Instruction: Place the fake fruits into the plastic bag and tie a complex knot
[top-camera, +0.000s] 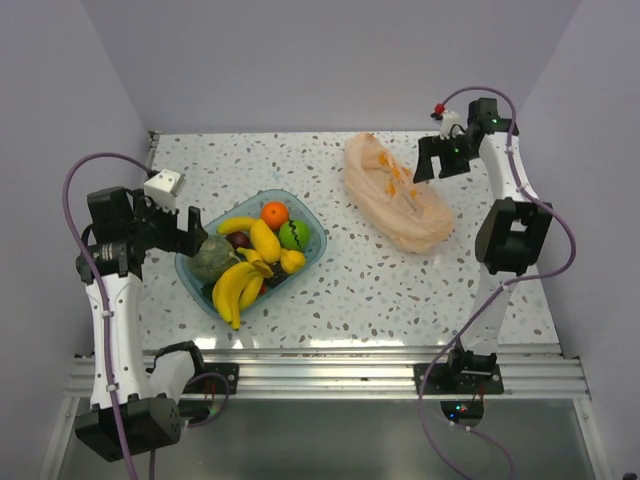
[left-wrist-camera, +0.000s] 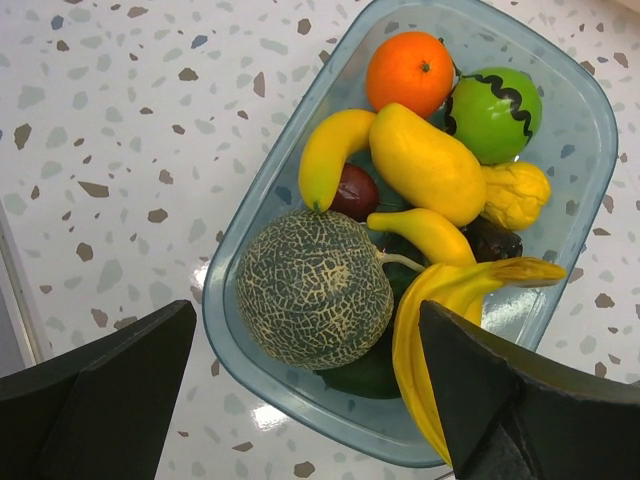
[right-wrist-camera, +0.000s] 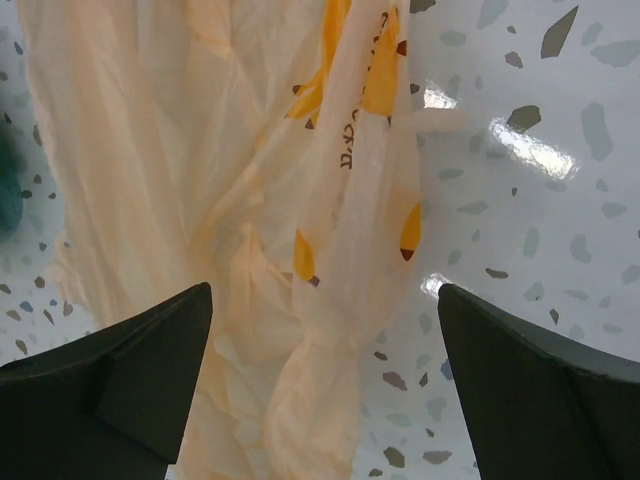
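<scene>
The fake fruits sit heaped together in a clear blue tray on the left half of the desk. The left wrist view tells them apart: a netted grey-green melon at the near end, bananas curving beside it, a dark plum tucked under a yellow piece, an orange and a green ball with a black wavy line at the far end, and a small knobbly yellow piece against the far wall.

The plastic bag lies flat and crumpled on the far right of the desk, well apart from the tray. The overhead view shows its whole long peach shape. The right wrist view shows only a stretch of it, but close enough to make out thin translucent folds, orange patches of print and small dark lettering.

The left claw hangs over the near-left end of the tray, its fingers spread wide with the melon between them in its own camera, gripping nothing. The right claw hangs over the bag, fingers equally wide apart and holding nothing.
</scene>
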